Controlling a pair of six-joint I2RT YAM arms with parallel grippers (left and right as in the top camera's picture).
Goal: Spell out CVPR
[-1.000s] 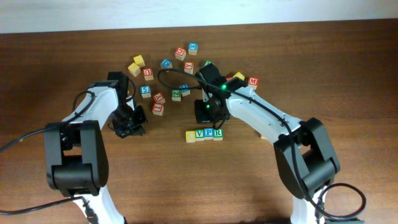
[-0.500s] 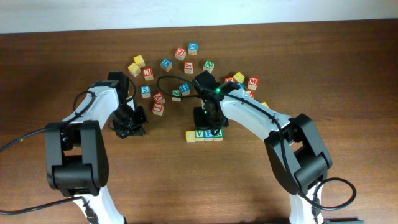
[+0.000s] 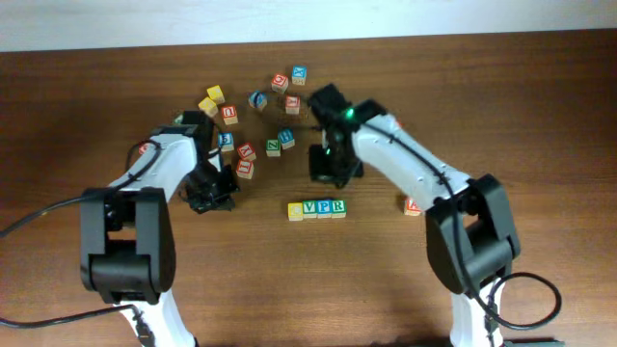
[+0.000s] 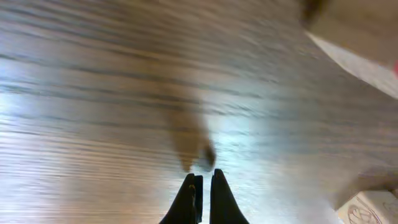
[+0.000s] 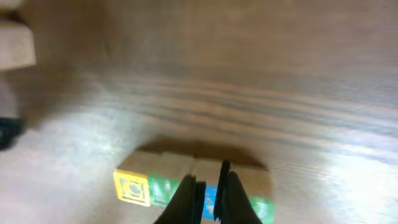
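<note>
A row of four letter blocks [image 3: 316, 208] lies on the wooden table: yellow C [image 3: 295, 210], green V [image 3: 309, 208], blue P [image 3: 324, 207], green R [image 3: 337, 206]. The row also shows in the right wrist view [image 5: 186, 180], low in the frame. My right gripper [image 3: 328, 166] is shut and empty, just behind the row and above it; in its wrist view the fingertips [image 5: 210, 186] sit over the blue P [image 5: 210, 200]. My left gripper [image 3: 208, 193] is shut and empty over bare wood [image 4: 202, 180], left of the row.
Several loose letter blocks lie scattered at the back, among them a yellow one [image 3: 214, 93], a blue one [image 3: 299, 73] and a red one [image 3: 245, 168]. One orange block [image 3: 412, 204] lies right of the row. A pale block [image 4: 373, 208] lies close to my left gripper.
My right gripper has pulled back and up from the row, where it was half a second ago. My left gripper has shifted slightly right. The row stays in place.
</note>
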